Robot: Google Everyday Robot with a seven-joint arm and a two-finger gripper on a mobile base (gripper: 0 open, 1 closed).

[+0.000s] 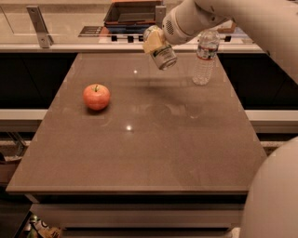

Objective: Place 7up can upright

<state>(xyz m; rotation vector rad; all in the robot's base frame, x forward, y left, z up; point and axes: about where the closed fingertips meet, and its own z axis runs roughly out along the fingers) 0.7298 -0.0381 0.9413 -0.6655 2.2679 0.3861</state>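
The gripper [155, 43] hangs in the air over the far part of the table [139, 153], a little right of the middle, and is closed around the 7up can [165, 57]. Its pale fingers [150, 41] clasp the can's upper end. The can is off the table and tilted, with its shiny lower end pointing down and to the right. The white arm [195, 18] reaches in from the upper right to the gripper.

Just right of the can, and apart from it, a clear water bottle [205, 58] stands upright near the table's far right edge. A red apple [96, 96] sits on the left side of the table, well apart from both. Beyond the far edge, a dark tray [132, 11] rests on a light counter [60, 23]. Part of the robot's rounded white body [274, 200] fills the near right corner.
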